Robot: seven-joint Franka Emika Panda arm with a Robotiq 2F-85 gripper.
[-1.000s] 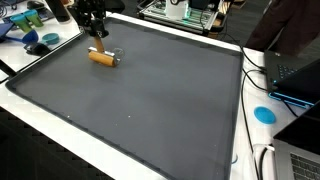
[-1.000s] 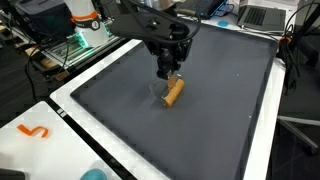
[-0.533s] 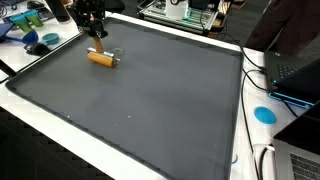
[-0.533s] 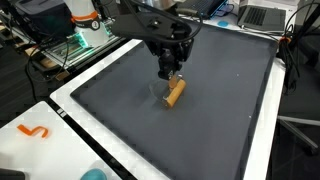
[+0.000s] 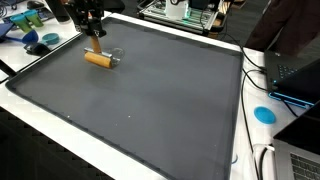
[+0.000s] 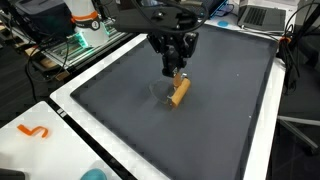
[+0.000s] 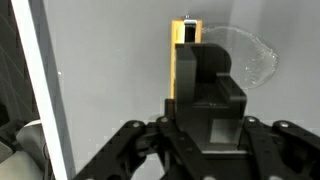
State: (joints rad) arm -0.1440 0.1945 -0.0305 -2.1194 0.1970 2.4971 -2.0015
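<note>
Hovering low over a dark grey mat (image 5: 170,110), the pincer (image 6: 176,68) is pictured directly above a tan cylinder (image 6: 180,92).

The mat is spread wide beneath the pincer and is bordered by a white table (image 6: 60,150). The cylinder is laid flat just under the fingertips and is shown in the wrist view alongside a black finger (image 7: 205,60). The pincer is clenched on the cylinder's handle. A clear crumpled film (image 7: 245,55) is seen just beside the cylinder.
</note>
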